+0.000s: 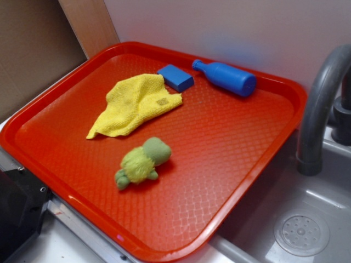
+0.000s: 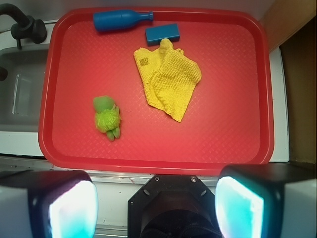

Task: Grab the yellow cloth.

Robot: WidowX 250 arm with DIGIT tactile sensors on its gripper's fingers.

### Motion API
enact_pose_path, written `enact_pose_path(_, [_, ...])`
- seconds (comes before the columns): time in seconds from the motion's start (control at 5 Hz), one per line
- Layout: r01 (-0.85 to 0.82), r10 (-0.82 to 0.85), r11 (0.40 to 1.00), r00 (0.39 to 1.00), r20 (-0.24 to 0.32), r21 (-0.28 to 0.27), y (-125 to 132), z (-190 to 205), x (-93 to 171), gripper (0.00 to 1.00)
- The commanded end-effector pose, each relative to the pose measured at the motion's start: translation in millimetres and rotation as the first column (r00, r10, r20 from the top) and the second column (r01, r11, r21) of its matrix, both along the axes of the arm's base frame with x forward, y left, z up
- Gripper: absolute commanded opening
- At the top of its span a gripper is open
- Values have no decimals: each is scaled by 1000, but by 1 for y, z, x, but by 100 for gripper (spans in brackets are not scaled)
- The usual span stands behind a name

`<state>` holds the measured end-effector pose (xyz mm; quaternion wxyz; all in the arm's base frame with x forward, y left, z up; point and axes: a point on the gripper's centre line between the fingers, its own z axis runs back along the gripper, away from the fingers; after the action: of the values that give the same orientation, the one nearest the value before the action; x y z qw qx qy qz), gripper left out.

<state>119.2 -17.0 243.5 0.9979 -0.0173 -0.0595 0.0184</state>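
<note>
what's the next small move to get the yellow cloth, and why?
Probably move forward over the tray and descend toward the yellow cloth. In the wrist view the gripper is open, empty and high above the red tray, with the cloth ahead of it. Aim for the cloth's bunched middle, away from the blue block touching its far edge and the plush toy.

The gripper (image 2: 156,208) appears only in the wrist view. Two broad fingers (image 2: 72,208) have black housings with pale, cyan-tinted inner pads and rounded corners. Between them sits a black angular mounting block (image 2: 173,193) carrying two small silver screws and a rounded black body below.
</note>
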Motion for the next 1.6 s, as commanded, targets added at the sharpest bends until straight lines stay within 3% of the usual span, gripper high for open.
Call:
enact_pose_path(0.0, [0, 0, 1000, 1000, 0, 0, 0, 0, 0, 100])
enact_pose_path(0.2, [13, -13, 999, 1000, 11, 37, 18, -50, 50, 100])
enact_pose_path(0.4, [10, -11, 1000, 1000, 20, 24, 28, -100, 91, 100])
enact_pose_path(0.6, [57, -58, 998, 998, 30, 27, 29, -149, 106, 100])
enact_pose_path(0.8, [113, -118, 992, 989, 88, 59, 33, -198, 117, 100])
enact_pose_path(1.0, [171, -177, 981, 983, 58, 94, 25, -220, 115, 71])
enact_pose_path(1.2, [162, -166, 982, 985, 42, 99, 29, -227, 111, 0])
enact_pose_path(1.4, [145, -151, 987, 986, 73, 73, 34, -210, 109, 0])
